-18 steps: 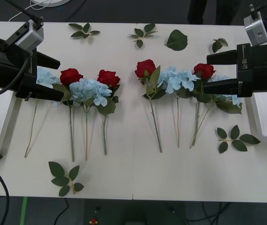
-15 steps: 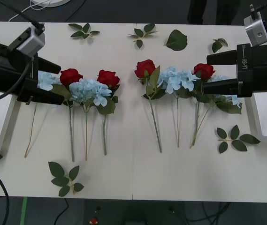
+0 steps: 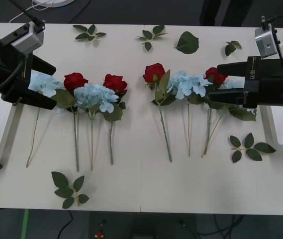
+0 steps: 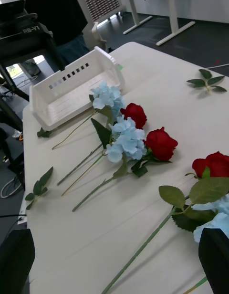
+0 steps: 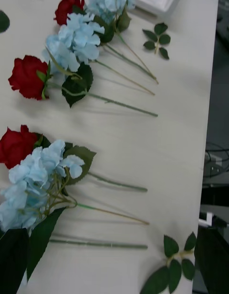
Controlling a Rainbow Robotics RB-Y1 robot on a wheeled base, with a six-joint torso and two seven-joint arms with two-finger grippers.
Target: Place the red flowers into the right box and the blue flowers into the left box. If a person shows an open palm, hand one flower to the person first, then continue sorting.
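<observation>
Flowers all lie in row across desk [image 3: 141, 184], none boxed. Left tool [image 3: 44, 84] open, empty, over leftmost blue flower [image 3: 43, 83]; right tool [image 3: 220, 82] open, empty, by rightmost rose [image 3: 215, 75]. Light, floppy blooms crush easily; likely pinch stiffer stem below bloom.

White lettering "RB-Y1" stands on the right arm's black housing [image 3: 251, 71], read sideways.
</observation>
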